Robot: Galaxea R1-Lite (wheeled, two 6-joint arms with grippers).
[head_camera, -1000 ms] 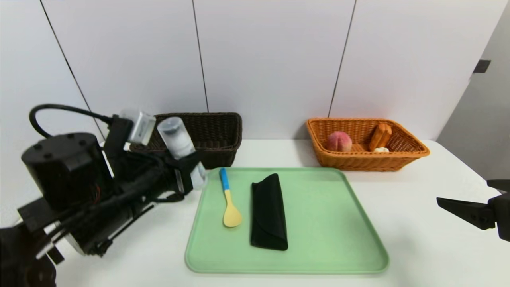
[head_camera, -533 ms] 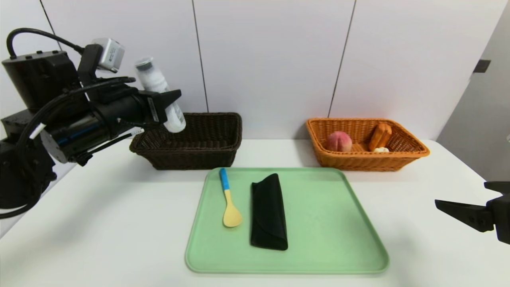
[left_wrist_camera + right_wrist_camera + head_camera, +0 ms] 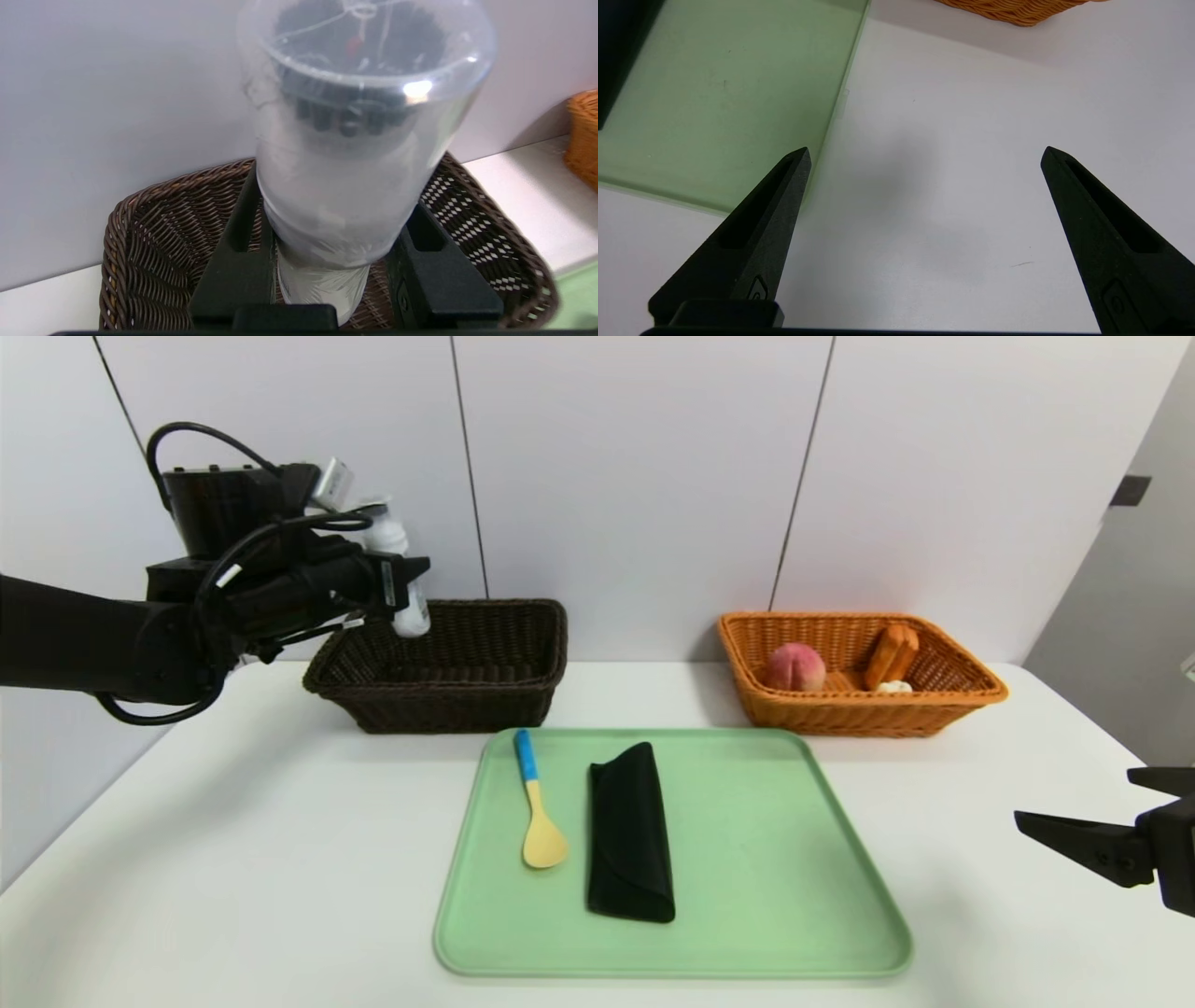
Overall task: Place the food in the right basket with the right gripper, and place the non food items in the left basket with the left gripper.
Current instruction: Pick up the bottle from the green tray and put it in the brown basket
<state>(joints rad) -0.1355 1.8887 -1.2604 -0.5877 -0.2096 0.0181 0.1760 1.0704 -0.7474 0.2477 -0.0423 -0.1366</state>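
Head view: left end effector (image 3: 411, 581) grips bottle (image 3: 411, 616) above left basket (image 3: 457, 705); next: lower, release. Right end effector (image 3: 925, 156) idles open, right of tray (image 3: 775, 859).

Tilted white bottle (image 3: 412, 619), above dark basket (image 3: 448, 695)

Right half of green tray (image 3: 803, 896) open; black case (image 3: 631, 840), seemingly, blocks middle.

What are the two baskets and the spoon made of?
The dark basket looks woven, maybe wicker or plastic strands: you can see criss-cross strips. The orange basket looks woven too, and a little shiny. The spoon might be smooth wood or plastic: its bowl is plain pale yellow, and its handle end is painted or coated blue.
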